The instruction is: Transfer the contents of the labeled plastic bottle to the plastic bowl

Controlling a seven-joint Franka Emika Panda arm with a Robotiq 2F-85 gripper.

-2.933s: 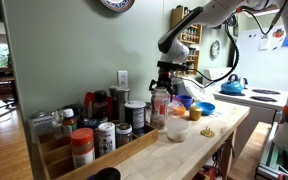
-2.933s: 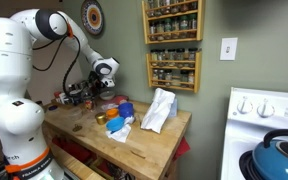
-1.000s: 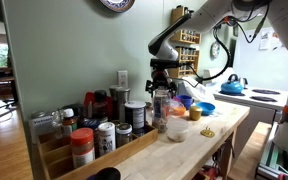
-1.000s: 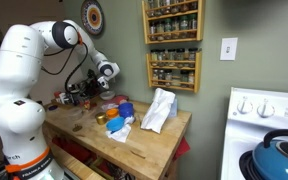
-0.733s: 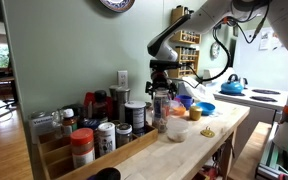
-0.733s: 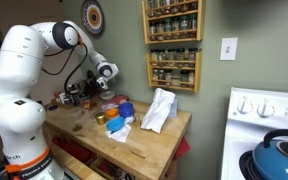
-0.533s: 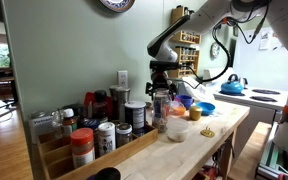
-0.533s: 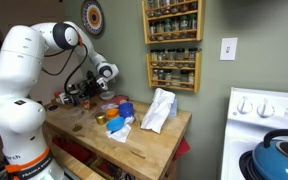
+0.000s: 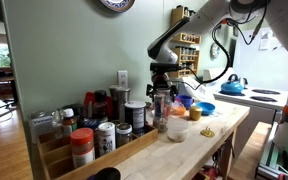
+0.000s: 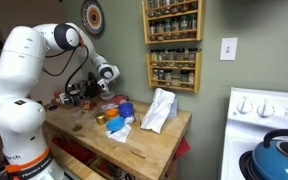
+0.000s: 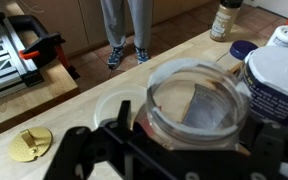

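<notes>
Exterior view from the jar-rack end: tool (image 9: 162,88) lowered over the labeled plastic bottle (image 9: 160,108), right at its top. Bottle upright on the surface (image 9: 184,150), among dark-lidded jars (image 9: 134,115). Plastic bowl (image 9: 177,127) just to its right and nearer, apparently touching or nearly so. Blue bowls (image 9: 203,108) further right. Nothing tipped; bowl contents not discernible from here.

Exterior view from the stove side: arm reaching down to far left of surface (image 10: 154,145); tool (image 10: 88,91) low among clutter. Bottle not separable at this size. White cloth (image 10: 158,110) lying to the right.

Wrist view: looking straight into open mouth of labeled plastic bottle (image 11: 197,105), no cap seen on it. Dark tool fingers (image 11: 94,158) on both sides of the neck, still open, not pinching it. Rim of plastic bowl (image 11: 112,103) just left of bottle. Yellow piece (image 11: 29,144) on surface near left.

Progress judgement: early. Grasp not yet made; grasp, lift, tilt over bowl and pour all left.
</notes>
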